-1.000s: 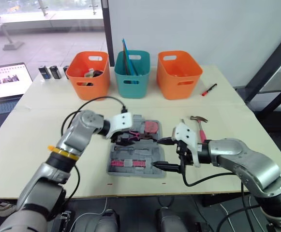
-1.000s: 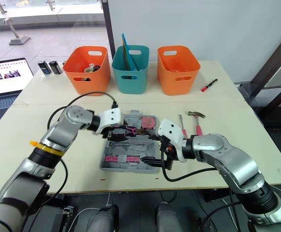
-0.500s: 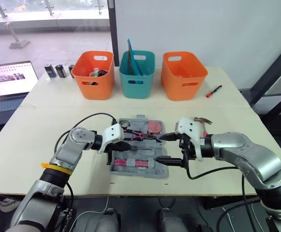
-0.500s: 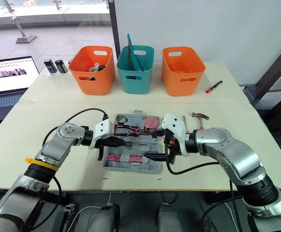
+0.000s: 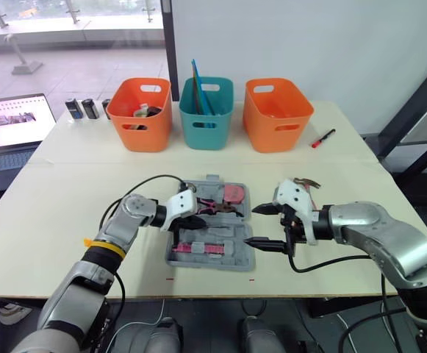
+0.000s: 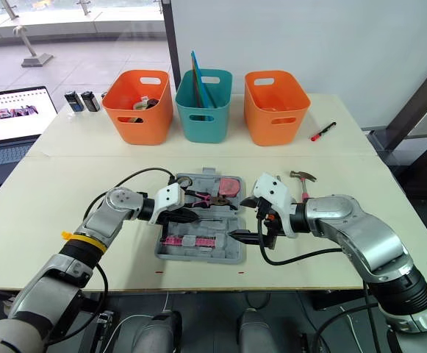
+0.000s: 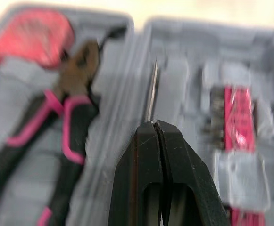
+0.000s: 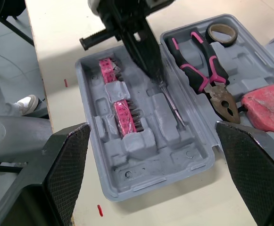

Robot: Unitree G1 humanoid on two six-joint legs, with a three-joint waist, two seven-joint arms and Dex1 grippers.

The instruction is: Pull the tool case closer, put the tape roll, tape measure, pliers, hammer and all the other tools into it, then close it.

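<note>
- Fingers of the left gripper (image 7: 154, 125) are pressed together, pinching a slim metal shaft (image 7: 151, 92) low in the tool case (image 8: 141, 174), right beside the hinge line.
- Right gripper (image 5: 256, 226) hangs just off the case's right edge, fingers spread wide, nothing in them.
- Progress call: well along. Tape roll (image 8: 221, 32), pliers (image 8: 200, 70) and pink tape measure (image 8: 269, 106) sit in the far half, and pink bit strips (image 8: 122, 110) fill slots in the near half.
- Left to do: the hammer (image 6: 302, 180) lies out on the tabletop (image 5: 66, 213) beyond the right gripper, and the case is not yet closed.
- Case itself: grey moulded plastic, lying open and flat, near the tabletop's front edge, between the two arms.
</note>
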